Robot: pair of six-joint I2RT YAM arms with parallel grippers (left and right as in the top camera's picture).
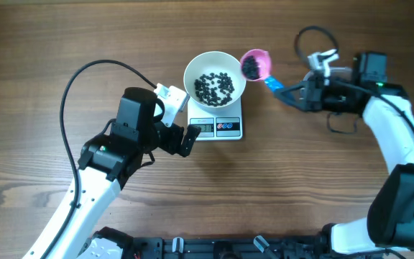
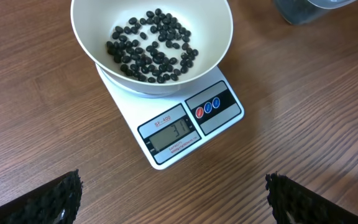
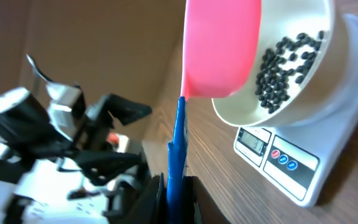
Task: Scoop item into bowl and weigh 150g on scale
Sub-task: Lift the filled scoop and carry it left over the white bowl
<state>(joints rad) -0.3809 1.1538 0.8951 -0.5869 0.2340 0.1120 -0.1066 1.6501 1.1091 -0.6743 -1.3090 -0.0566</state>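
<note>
table (image 1: 49,43): brown wood, visible grain, matt. bowl (image 2: 215,37): white, smooth, faintly glossy. beans (image 2: 151,46): black, glossy. scale (image 2: 179,118): smooth white plastic, grey display, shiny buttons. scoop (image 3: 222,43): smooth pink plastic, blue plastic handle.

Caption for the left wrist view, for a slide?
White bowl of black beans sits on the scale; open left fingers frame the bottom corners.

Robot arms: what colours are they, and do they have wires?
The left arm and right arm are smooth white tubes with chunky black joints. The left gripper and right gripper are mostly black. A thin black cable loops from each arm.
</note>
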